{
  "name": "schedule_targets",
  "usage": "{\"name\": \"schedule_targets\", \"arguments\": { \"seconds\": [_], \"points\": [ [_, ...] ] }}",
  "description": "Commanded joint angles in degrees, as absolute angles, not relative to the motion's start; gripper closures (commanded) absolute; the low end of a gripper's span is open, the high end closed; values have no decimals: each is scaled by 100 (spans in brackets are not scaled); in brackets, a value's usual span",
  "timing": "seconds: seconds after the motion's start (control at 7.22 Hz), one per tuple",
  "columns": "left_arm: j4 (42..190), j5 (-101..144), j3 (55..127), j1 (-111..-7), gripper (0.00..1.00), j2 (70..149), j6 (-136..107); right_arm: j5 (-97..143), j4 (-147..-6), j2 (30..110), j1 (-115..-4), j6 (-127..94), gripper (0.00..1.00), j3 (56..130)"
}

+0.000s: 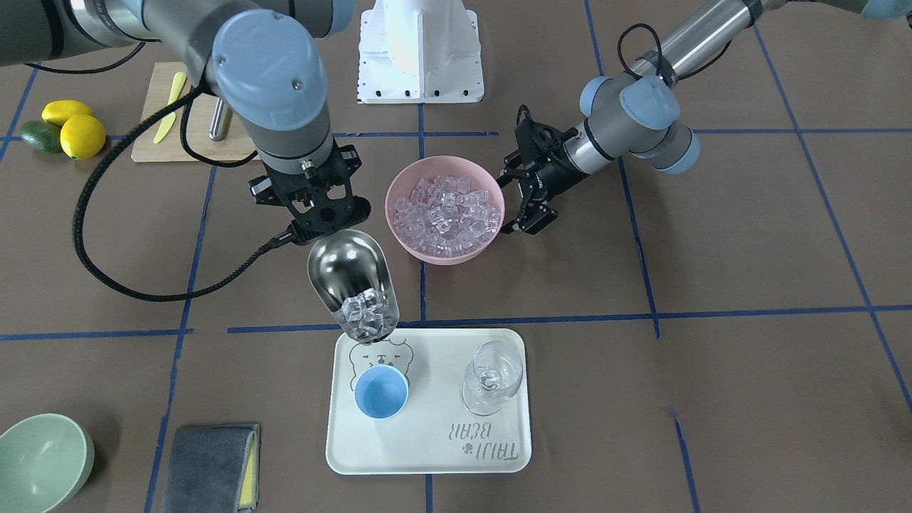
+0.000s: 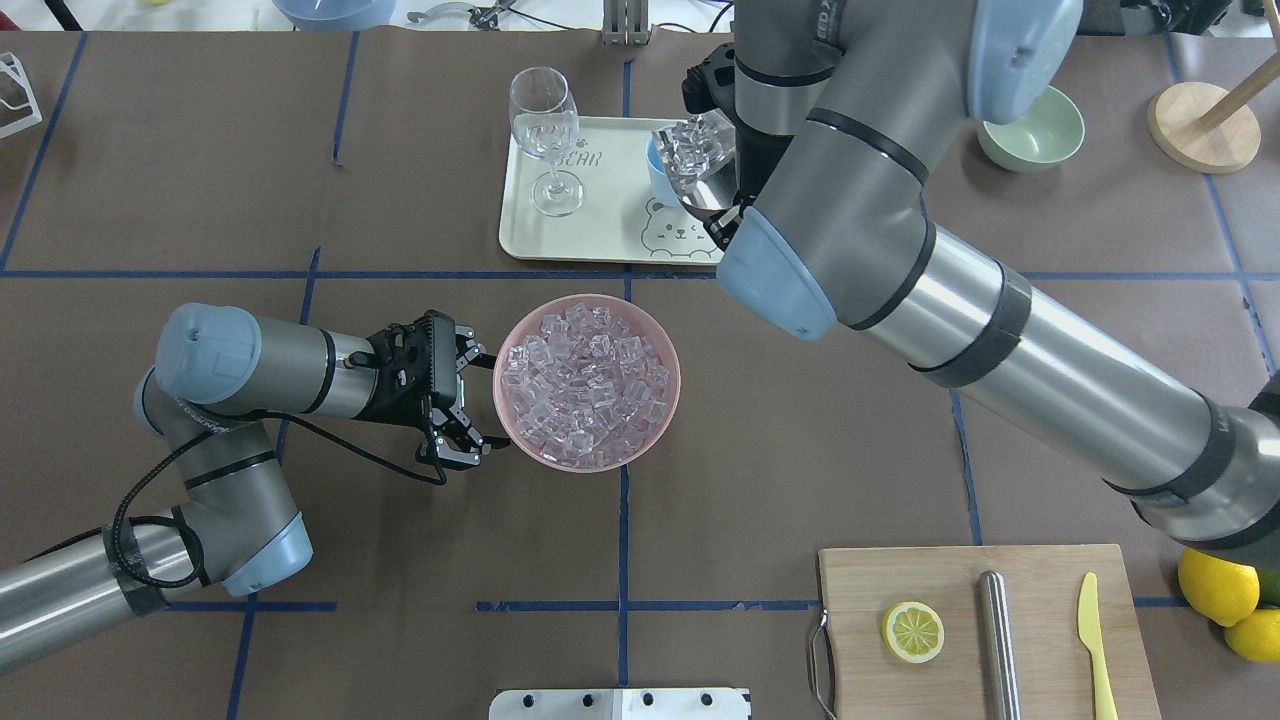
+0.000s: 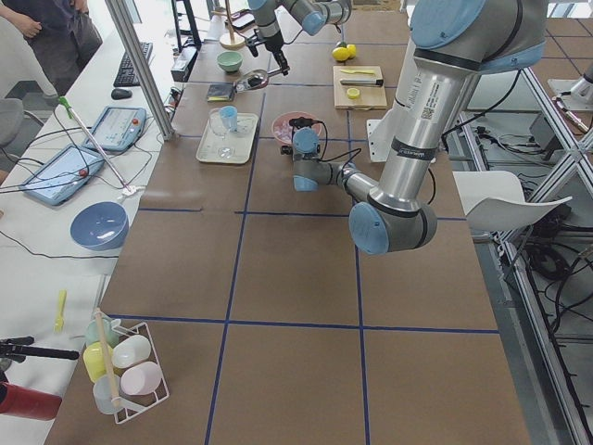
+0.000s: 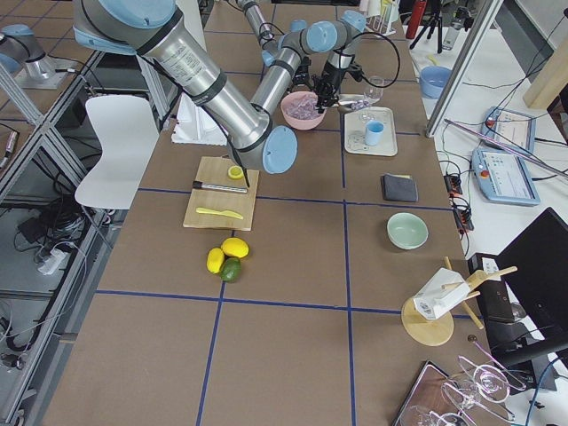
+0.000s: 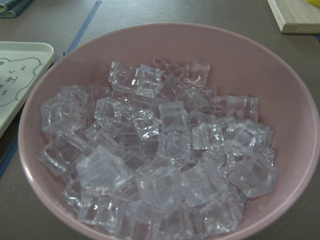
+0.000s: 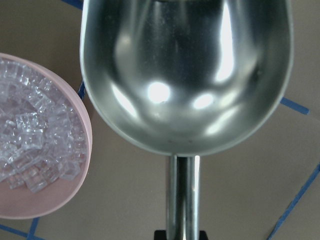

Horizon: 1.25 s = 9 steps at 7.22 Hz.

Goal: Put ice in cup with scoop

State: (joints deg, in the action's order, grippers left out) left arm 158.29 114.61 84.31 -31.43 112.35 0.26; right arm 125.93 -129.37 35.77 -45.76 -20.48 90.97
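My right gripper is shut on the thin handle of the steel scoop. The scoop is tilted down, with several ice cubes at its front lip, above the tray's edge close to the light-blue cup. In the overhead view the scoop's ice overlaps the cup. The right wrist view shows the scoop's bowl from behind. My left gripper is open and empty at the rim of the pink bowl, which is full of ice.
The cup stands on a white tray beside a clear wine glass. A green bowl and a grey cloth lie beyond it. A cutting board with a lemon slice, a steel cylinder and a knife is near me, with lemons beside it.
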Motion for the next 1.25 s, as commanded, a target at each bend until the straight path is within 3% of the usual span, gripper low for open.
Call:
{"name": "schedule_targets", "arguments": {
  "seconds": [0.0,0.55,0.69,0.83,1.11],
  "points": [
    [15829,11461,8429,-3146,0,11232,26,12647,-12946,3086,-4666,-1995,100,8168],
    [15829,11461,8429,-3138,0,11241,26,12806,-12946,3059,-4702,-1995,100,7489],
    [15829,11461,8429,-3138,0,11233,26,12806,-12964,2919,-4693,-1995,100,7297],
    [15829,11461,8429,-3138,0,11232,26,12797,-12964,2457,-4693,-1943,100,6581],
    [15838,11461,8429,-3138,0,11232,26,12718,-13487,2163,-4693,-1610,100,6354]
  ]
}}
